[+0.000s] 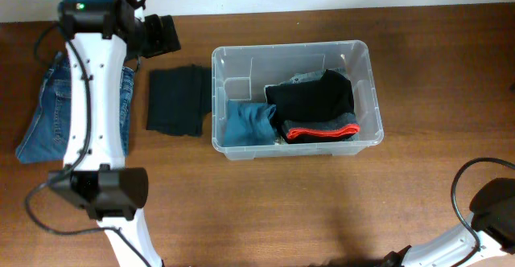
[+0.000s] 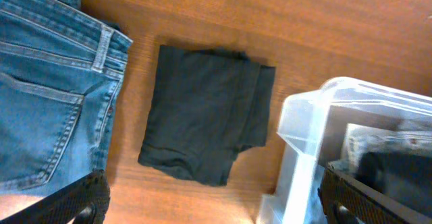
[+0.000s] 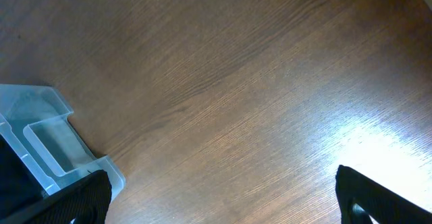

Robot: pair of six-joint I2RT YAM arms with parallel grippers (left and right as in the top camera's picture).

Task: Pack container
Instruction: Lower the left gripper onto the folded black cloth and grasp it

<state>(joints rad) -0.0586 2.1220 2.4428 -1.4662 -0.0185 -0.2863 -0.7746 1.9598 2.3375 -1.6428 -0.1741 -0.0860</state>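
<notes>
The container [image 1: 290, 47] is a clear tub at the table's middle. It holds a black garment [image 1: 314, 96], a folded teal cloth [image 1: 248, 122] and a dark piece with a red edge [image 1: 320, 130]. A folded dark garment [image 1: 175, 100] lies on the table just left of the tub. It also shows in the left wrist view [image 2: 206, 113], next to the container's corner [image 2: 304, 126]. My left gripper [image 1: 163, 35] [image 2: 216, 207] is open and empty, above and behind that garment. My right gripper [image 3: 223, 197] is open and empty over bare wood; the container's corner [image 3: 47, 133] shows at its left.
Folded blue jeans [image 1: 52, 118] lie at the far left, partly under my left arm, and also show in the left wrist view [image 2: 47, 96]. My right arm's base and cable [image 1: 487, 207] sit at the bottom right. The table is brown wood [image 1: 322, 203].
</notes>
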